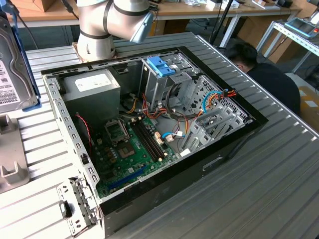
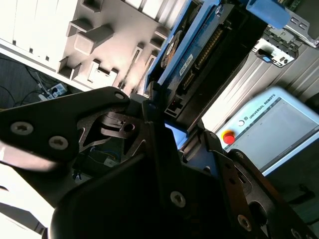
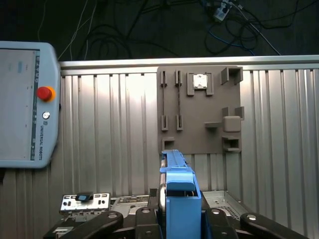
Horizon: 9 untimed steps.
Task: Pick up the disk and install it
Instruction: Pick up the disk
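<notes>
Item: disk (image 3: 177, 196), a grey metal drive in a light blue carrier, held edge-on in the gripper (image 3: 177, 221). In the first wrist view the black fingers (image 3: 214, 226) were closed against both sides of the carrier. In the second wrist view the gripper (image 2: 167, 117) clamped one end of the disk (image 2: 199, 50), whose row of connector pins was in sight. Location: in the exterior view the disk (image 1: 14, 59) was raised above the table (image 1: 259, 189) at 10 o'clock from the computer case (image 1: 209, 164), well apart from it and not installed. Arm (image 1: 112, 22): silver-grey, base at 11 o'clock from the case. Computer case: black, lying open on the ribbed metal table. Inside it were a power supply (image 1: 92, 85) at 10 o'clock, a drive cage (image 1: 167, 87) topped by a blue latch (image 1: 162, 64) at 12 o'clock, a motherboard (image 1: 134, 147) at 7 o'clock and coloured wires (image 1: 214, 97) at 2 o'clock. Grey fixture plate (image 1: 9, 164): at 9 o'clock from the case; in the first wrist view it (image 3: 199, 109) lay flat on the table. Metal bracket (image 1: 75, 201): just beside the case's corner at 7 o'clock. Teach pendant (image 3: 25, 99) with red button (image 3: 45, 93): on the table, near the plate but apart from it. Person (image 1: 269, 74): dark clothing, bent low at 2 o'clock, beyond the table edge.
</notes>
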Tool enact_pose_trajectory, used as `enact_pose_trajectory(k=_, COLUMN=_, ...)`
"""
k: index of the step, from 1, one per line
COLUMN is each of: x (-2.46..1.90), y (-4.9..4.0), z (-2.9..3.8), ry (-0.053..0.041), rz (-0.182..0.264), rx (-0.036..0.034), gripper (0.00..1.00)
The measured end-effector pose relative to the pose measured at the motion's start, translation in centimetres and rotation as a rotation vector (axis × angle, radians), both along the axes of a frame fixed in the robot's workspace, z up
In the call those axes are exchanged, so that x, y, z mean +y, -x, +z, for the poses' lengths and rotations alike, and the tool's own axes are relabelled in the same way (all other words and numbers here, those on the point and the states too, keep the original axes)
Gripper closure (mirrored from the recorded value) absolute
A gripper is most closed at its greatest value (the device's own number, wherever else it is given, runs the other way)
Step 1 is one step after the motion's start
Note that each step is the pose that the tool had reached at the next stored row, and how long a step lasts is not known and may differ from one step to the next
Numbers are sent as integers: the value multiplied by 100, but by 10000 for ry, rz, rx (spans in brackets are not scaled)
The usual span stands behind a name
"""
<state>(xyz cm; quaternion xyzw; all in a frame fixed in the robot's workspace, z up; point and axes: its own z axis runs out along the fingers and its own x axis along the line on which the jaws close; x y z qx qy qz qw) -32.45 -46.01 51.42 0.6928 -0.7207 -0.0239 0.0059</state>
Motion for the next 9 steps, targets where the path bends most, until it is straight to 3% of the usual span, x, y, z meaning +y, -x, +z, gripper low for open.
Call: enact_pose_trajectory(k=9, x=-40, y=0, z=1, ry=1, rz=0, rx=1, gripper=63)
